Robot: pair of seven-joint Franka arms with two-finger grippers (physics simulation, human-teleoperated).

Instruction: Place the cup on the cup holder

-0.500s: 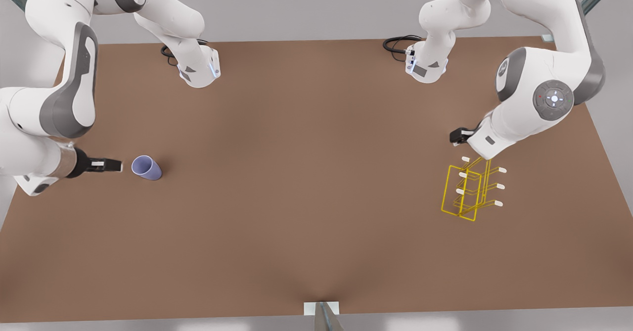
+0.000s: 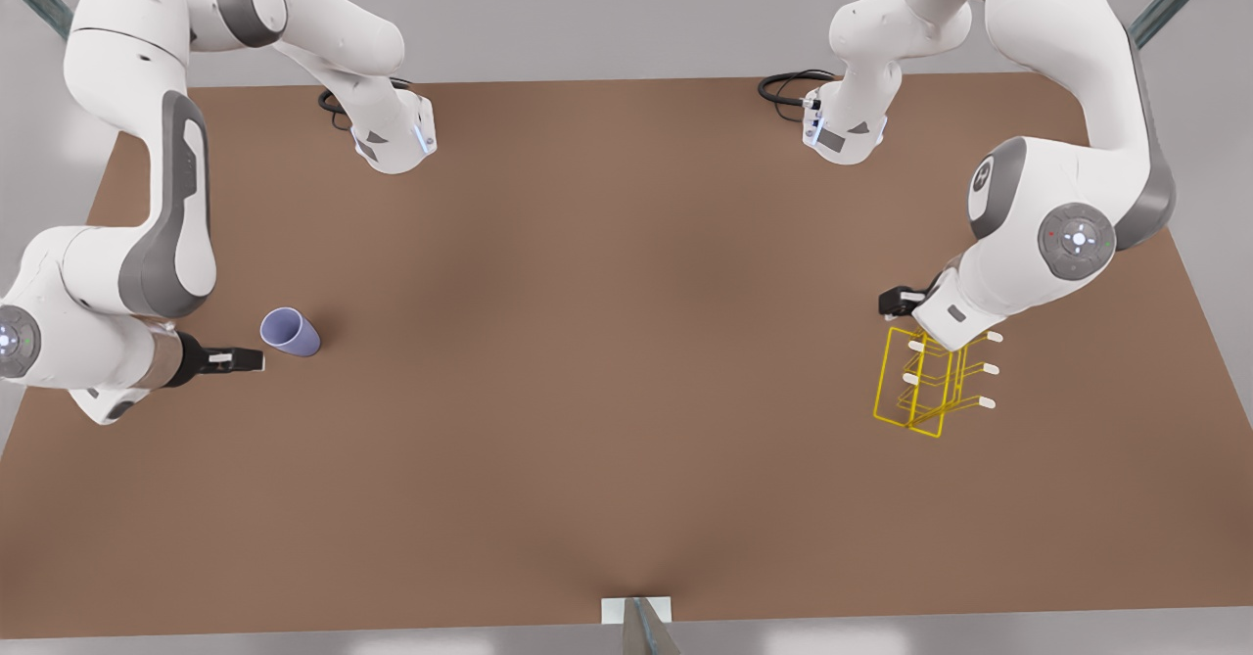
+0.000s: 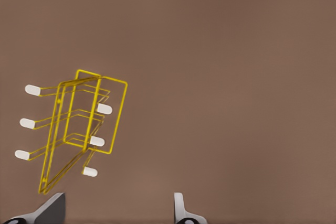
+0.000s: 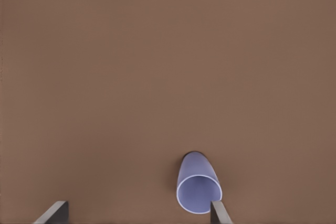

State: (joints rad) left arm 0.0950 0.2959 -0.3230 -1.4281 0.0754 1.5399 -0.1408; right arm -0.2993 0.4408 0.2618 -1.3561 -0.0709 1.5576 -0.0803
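The lavender-blue cup (image 2: pixel 291 331) stands upright on the brown table at the front view's left, its open mouth facing up. That gripper hovers just beside the cup, slightly nearer the table's front edge. In the right wrist view the cup (image 4: pixel 198 188) sits close to one finger (image 4: pixel 220 213) of the open right gripper (image 4: pixel 137 216). The yellow wire cup holder (image 2: pixel 925 386) stands at the front view's right. My left gripper (image 2: pixel 894 302) hangs above its far end. The left wrist view shows the cup holder (image 3: pixel 79 129) beyond the open left gripper (image 3: pixel 116 213).
Both arm bases (image 2: pixel 392 136) (image 2: pixel 844 131) with black cables stand at the table's far edge. A small grey-white mount (image 2: pixel 636 616) sits at the middle of the front edge. The brown table (image 2: pixel 607 342) stretches bare between the cup and the holder.
My right gripper has shifted toward the table's front edge, out of line with the cup. The left arm has moved closer over the holder, now covering its farthest pegs.
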